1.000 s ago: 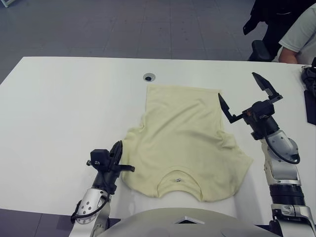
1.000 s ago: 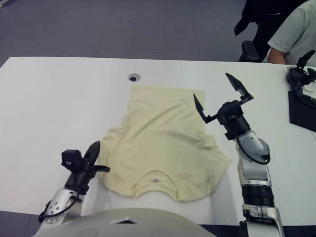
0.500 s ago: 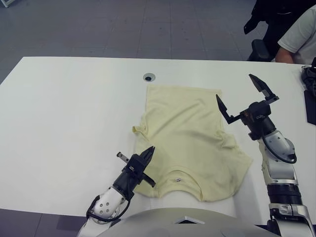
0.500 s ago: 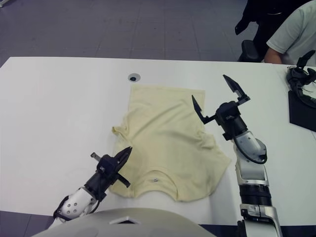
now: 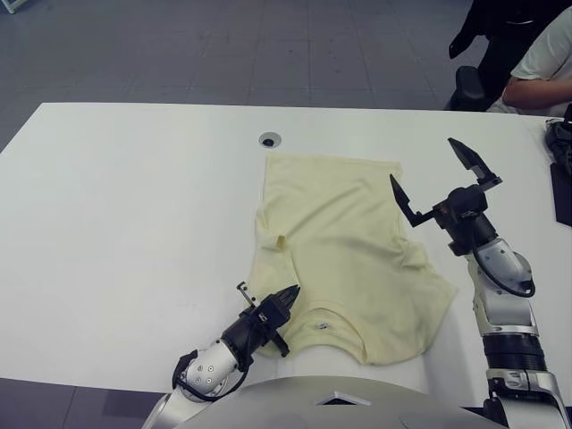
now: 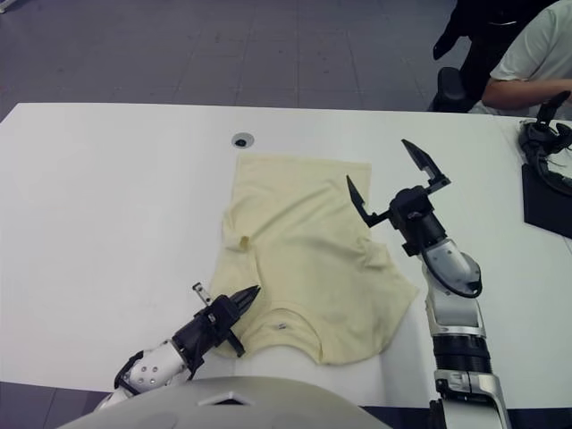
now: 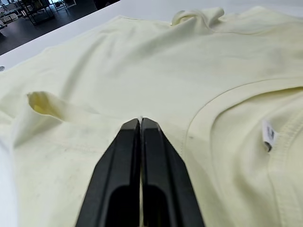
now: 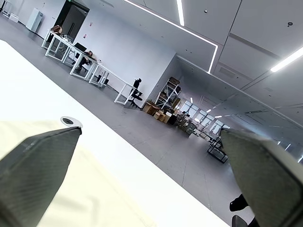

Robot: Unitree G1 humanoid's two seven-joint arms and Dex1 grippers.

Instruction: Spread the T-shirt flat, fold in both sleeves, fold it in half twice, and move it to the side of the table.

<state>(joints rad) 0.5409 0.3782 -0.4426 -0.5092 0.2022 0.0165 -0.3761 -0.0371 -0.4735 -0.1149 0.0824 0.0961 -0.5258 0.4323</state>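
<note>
You are looking at a pale yellow T-shirt (image 5: 344,241) lying on the wide white table (image 5: 125,197), roughly in the middle, with its ribbed collar (image 5: 326,323) pointing toward the robot and its hem sitting just beside the small round metal grommet (image 5: 269,139) set in the tabletop. The shirt's left sleeve (image 5: 279,239) is lying folded in over the body, its opening standing up as a small loop. The right sleeve (image 5: 438,295) is lying spread out to the side, rumpled along its edge.

Your left gripper (image 5: 293,292) is sitting low at the near left corner of the shirt, just beside the collar. Its two black fingers (image 7: 124,156) are pressing tightly together, and in the left wrist view a raised crease of the cloth is running from the sleeve opening (image 7: 39,103) straight into the tips, so the claw is pinching the fabric there. A small white label (image 7: 268,135) is showing inside the neckline.

Your right gripper (image 5: 424,163) is hovering above the table at the shirt's right edge, near the far corner, apart from the cloth. Its fingers (image 8: 38,175) are standing spread wide, holding nothing.

Some black gear (image 5: 561,170) is lying at the right edge of the table, well apart from the shirt.
</note>
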